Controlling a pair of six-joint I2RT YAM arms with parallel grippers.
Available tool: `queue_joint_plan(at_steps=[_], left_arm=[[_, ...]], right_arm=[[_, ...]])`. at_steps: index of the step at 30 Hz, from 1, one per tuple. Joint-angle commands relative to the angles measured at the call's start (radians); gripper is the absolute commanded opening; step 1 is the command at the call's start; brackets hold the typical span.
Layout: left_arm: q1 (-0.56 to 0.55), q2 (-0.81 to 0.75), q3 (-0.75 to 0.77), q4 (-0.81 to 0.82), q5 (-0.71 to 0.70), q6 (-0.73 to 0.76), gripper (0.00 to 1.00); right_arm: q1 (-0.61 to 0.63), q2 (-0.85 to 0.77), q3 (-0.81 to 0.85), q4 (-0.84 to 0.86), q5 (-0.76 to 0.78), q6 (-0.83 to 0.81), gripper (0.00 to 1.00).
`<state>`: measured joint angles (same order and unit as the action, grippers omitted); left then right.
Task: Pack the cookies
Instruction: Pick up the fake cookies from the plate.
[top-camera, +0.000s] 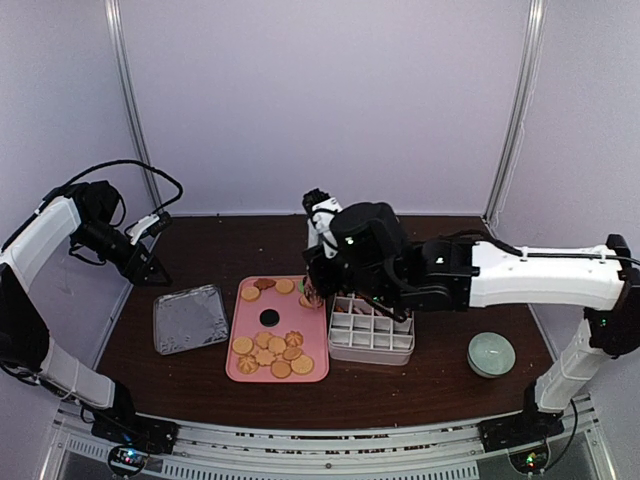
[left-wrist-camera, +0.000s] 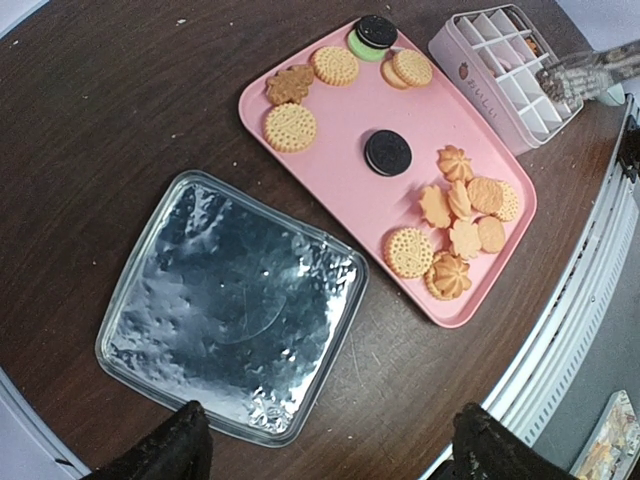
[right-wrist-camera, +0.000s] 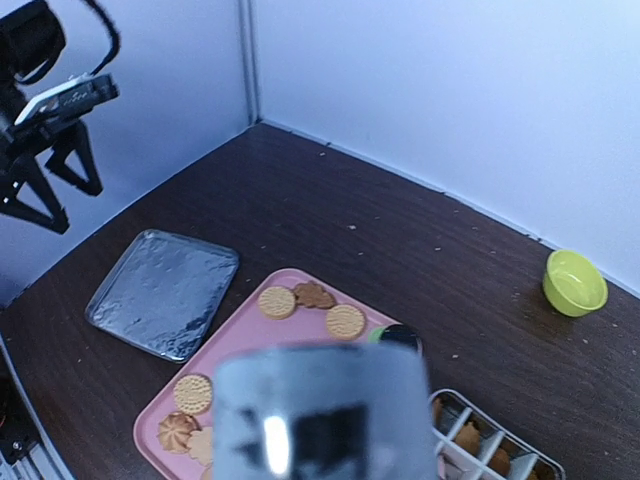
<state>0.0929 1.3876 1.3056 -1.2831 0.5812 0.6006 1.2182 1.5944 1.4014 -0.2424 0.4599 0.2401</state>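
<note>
Foil tray (top-camera: 190, 318): bare and open from above; the left gripper (left-wrist-camera: 325, 450) hangs well off to its far left.
Pink tray (top-camera: 300, 322) middle: bare except for one black cookie (top-camera: 268, 318).
Tray's near end: cookies (top-camera: 272, 352) crowd close, some overlapping.
Tray's far right corner: the right arm (top-camera: 440, 270) hangs over it.
Divided box (top-camera: 372, 338): far rows under the arm, near rows open.
Bowl (top-camera: 491, 354): stands alone right of the box.

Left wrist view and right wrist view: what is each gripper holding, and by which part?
Left gripper: nothing, jaws wide apart. Right gripper: apparently metal tongs, but the blur hides where it grips them.
</note>
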Motion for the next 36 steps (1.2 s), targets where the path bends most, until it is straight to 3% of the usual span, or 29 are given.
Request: queue_joint_plan(at_steps=[1,12,36], left_arm=[[0.008,-0.005,0.021,0.003,-0.002,0.004,0.86],[0.009,-0.012,0.012,0.004,0.002,0.007,0.86],[0.008,-0.017,0.011,0.008,-0.012,0.005,0.86]], right_arm=[[0.050,0.136,0.118,0.041,-0.091,0.013,0.27],[0.069,0.342,0.279,0.037,-0.150,0.011,0.28],[0.069,0.415,0.251,0.023,-0.133,0.030,0.39]])
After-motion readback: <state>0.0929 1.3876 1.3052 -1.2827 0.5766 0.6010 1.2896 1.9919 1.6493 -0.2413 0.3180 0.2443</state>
